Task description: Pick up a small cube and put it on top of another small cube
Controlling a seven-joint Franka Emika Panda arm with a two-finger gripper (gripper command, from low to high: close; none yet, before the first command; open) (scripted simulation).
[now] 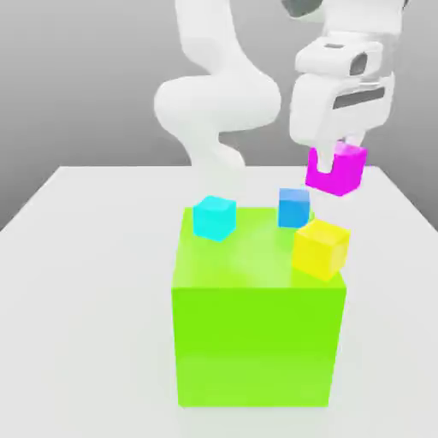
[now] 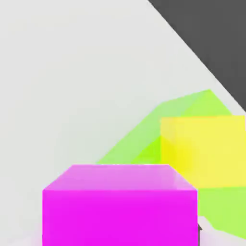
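Pink cube clamped between gripper fingers, held clear above green block, beyond yellow cube; lifted for stacking; clearance kept from blue cube.

Raised hand clamped shut

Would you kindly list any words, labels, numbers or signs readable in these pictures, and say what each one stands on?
There are none to read. The magenta cube, cyan cube, blue cube, yellow cube and big green block all have plain faces. The white arm and table carry no lettering either.
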